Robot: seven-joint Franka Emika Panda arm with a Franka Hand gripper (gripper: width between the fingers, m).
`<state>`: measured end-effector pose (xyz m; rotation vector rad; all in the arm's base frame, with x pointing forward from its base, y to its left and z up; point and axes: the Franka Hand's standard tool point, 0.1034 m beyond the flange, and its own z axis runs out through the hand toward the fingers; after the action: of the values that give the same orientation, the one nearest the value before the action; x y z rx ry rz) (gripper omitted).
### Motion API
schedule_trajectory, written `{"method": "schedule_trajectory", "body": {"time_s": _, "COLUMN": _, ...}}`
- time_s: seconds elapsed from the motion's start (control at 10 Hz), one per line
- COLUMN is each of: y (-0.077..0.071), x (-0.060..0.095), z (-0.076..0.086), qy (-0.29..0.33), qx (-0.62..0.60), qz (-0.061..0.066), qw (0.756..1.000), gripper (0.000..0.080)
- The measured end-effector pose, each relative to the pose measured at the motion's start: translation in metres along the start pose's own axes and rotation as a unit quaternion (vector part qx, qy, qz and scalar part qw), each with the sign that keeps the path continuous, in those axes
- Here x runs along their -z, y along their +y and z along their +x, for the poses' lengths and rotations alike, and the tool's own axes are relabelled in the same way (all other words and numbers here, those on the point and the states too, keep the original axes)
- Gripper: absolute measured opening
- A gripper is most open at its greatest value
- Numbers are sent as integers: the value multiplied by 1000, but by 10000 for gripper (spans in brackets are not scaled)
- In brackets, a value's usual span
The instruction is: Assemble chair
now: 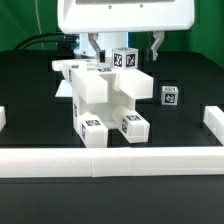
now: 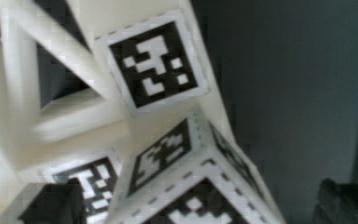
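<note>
The chair (image 1: pixel 100 100) stands mid-table as a blocky white structure of joined parts with black-and-white tags. Its topmost tagged part (image 1: pixel 123 59) sits right under the arm. My gripper (image 1: pixel 125 47) hangs over that top part, with its two dark fingers wide apart on either side of it. In the wrist view the tagged white bars of the chair (image 2: pixel 149 62) fill the picture between the fingers. My gripper (image 2: pixel 194 205) is open, and a dark gap shows between the part and one finger (image 2: pixel 345 200). Nothing is held.
A small tagged white piece (image 1: pixel 170 96) lies alone on the black table at the exterior view's right. A long low white border wall (image 1: pixel 110 160) runs along the front, with short wall ends at both sides (image 1: pixel 213 120).
</note>
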<state>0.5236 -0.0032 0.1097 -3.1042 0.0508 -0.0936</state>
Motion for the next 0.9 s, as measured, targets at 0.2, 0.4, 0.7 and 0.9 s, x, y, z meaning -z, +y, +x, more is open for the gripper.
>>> {"method": "schedule_trajectory", "body": {"time_s": 0.2, "y": 0, "x": 0, "z": 0, "qy": 0, "qx": 69, "qz": -4, "qw": 998, "gripper": 649}}
{"method": "schedule_trajectory", "body": {"time_s": 0.4, "y": 1, "x": 0, "z": 0, "qy": 1, "qx": 123, "qz": -5, "qw": 992, "gripper": 649}}
{"method": "schedule_trajectory", "body": {"time_s": 0.7, "y": 2, "x": 0, "z": 0, "qy": 1, "qx": 158, "qz": -6, "qw": 987, "gripper": 637}}
{"method": "schedule_trajectory", "body": {"time_s": 0.9, "y": 2, "x": 0, "z": 0, "qy": 1, "qx": 158, "qz": -6, "qw": 987, "gripper": 279}}
